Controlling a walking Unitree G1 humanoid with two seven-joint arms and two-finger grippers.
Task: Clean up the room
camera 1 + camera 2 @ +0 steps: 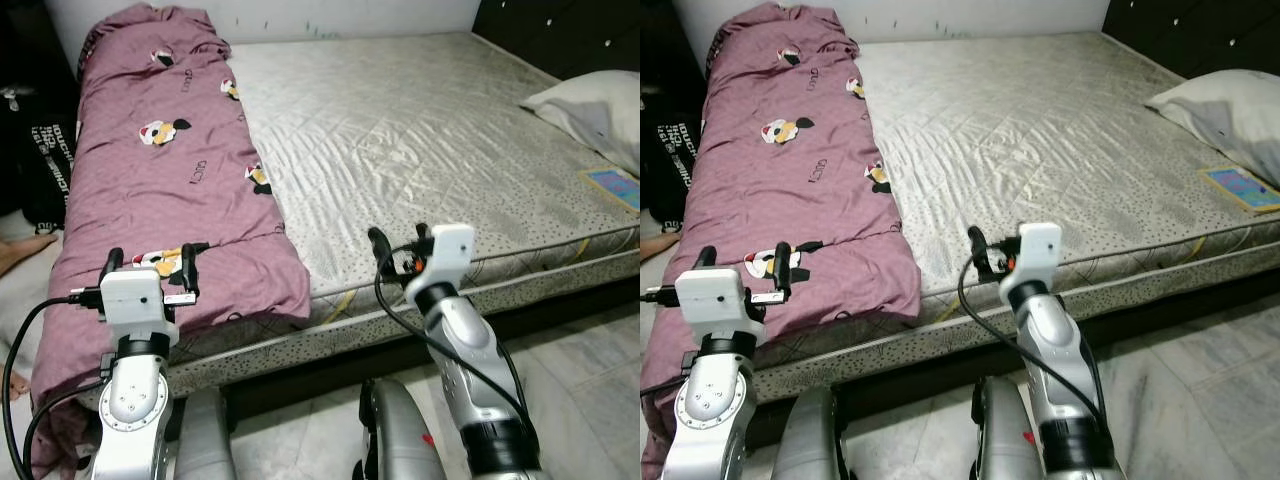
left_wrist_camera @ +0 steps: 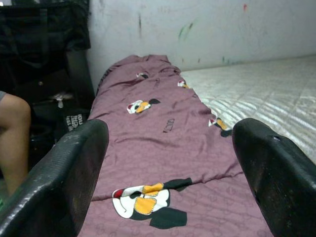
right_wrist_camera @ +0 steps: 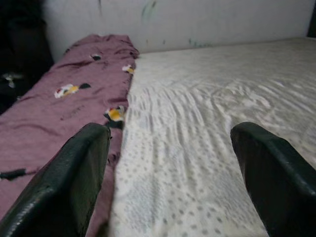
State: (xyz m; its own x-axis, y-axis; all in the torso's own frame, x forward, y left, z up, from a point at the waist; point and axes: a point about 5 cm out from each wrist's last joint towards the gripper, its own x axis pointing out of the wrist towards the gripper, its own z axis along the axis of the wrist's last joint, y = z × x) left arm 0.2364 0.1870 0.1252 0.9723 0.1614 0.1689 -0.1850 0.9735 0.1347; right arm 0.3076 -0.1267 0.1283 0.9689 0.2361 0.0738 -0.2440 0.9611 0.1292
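From the left eye view, the maroon blanket [image 1: 170, 170] is seen laid in a long folded strip along the left side of the mattress [image 1: 420, 150], its long axis running from the near edge, where one end hangs over, to the far wall. The left gripper [image 1: 150, 262] is held with fingers spread just over that near end; the right gripper [image 1: 398, 243] is held open at the mattress edge, apart from the blanket. A pillow [image 1: 595, 110] and a small book [image 1: 615, 185] lie at the right.

In the left wrist view, the parted fingers [image 2: 59, 182] are aimed along the blanket's length.

In the right wrist view, bare mattress is framed between the spread fingers [image 3: 69, 177].

Nothing is gripped. The scene fits either a blanket about to be spread or one just folded aside, so no next move is settled.
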